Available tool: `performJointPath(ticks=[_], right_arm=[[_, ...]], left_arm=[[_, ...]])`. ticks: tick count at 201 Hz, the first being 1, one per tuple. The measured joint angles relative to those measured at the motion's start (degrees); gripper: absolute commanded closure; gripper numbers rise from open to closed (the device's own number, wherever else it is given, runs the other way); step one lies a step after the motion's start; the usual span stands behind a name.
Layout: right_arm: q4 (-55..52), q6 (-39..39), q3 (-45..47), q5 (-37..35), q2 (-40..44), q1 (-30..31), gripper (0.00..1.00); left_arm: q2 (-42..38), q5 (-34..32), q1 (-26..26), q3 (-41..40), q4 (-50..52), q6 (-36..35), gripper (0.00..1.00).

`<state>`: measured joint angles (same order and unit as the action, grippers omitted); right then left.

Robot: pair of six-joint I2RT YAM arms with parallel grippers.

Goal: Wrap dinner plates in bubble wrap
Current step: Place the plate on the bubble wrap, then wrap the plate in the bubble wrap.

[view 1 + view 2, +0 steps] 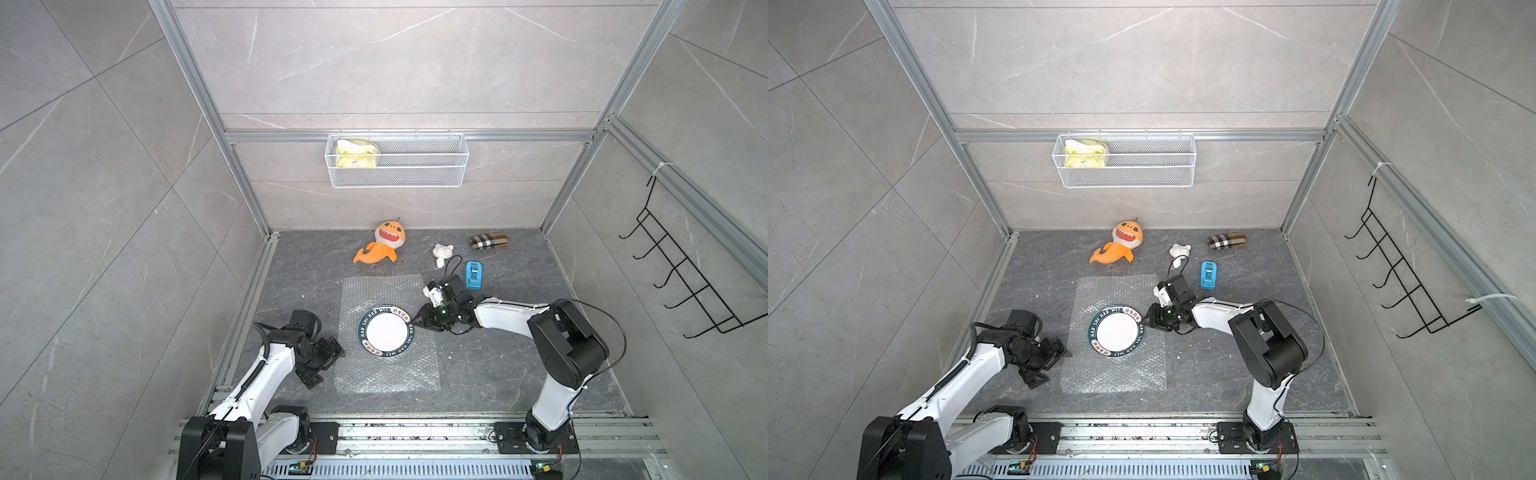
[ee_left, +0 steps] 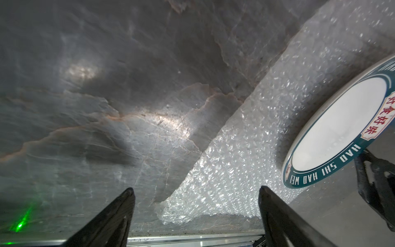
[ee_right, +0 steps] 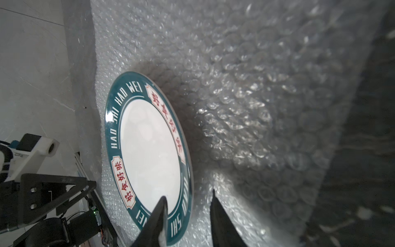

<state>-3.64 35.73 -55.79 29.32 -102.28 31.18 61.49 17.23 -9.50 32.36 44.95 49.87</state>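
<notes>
The dinner plate point(image 1: 386, 331) point(image 1: 1116, 331), with a white centre and a dark teal lettered rim, lies flat on the bubble wrap point(image 1: 382, 291) point(image 1: 1117, 291), a clear sheet spread on the dark floor. My right gripper point(image 1: 417, 322) point(image 3: 188, 196) is at the plate's right edge, open. One finger is over the plate point(image 3: 149, 149), the other over the bubble wrap point(image 3: 256, 85), with the rim loose between them. My left gripper point(image 1: 328, 365) point(image 2: 196, 190) stands wide open at the sheet's near left corner point(image 2: 181, 209), holding nothing. The plate point(image 2: 337, 128) lies beyond.
At the back lie an orange shark plush point(image 1: 380, 247), a small white toy point(image 1: 442, 253), a plaid case point(image 1: 488, 242) and a blue tape dispenser point(image 1: 473, 275). A wire basket point(image 1: 397, 160) hangs on the back wall and black hooks point(image 1: 685, 270) on the right wall.
</notes>
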Motion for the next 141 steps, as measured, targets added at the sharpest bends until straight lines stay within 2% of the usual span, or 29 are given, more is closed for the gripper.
performJointPath(ticks=[36,68,102,121,141], right_arm=[[-1.2,-0.2,0.0,-1.0,2.3,0.0,0.66],[-2.4,-0.7,0.0,-1.5,4.3,0.0,0.66],[-2.8,-0.9,0.0,-1.6,6.1,0.1,0.66],[-3.3,-1.1,0.0,-1.7,6.4,0.2,0.66],[-4.0,-1.3,0.0,-1.7,6.4,0.3,0.66]], left_arm=[[2.0,-0.2,-6.6,-1.2,-0.6,4.3,0.27],[3.2,-0.7,-7.7,-3.7,-0.7,7.1,0.37],[4.0,-0.8,-8.6,-2.8,-1.9,9.2,0.61],[5.4,-0.7,-9.6,0.2,-2.3,9.7,0.80],[7.2,-0.3,-10.1,3.4,-3.9,10.0,0.88]])
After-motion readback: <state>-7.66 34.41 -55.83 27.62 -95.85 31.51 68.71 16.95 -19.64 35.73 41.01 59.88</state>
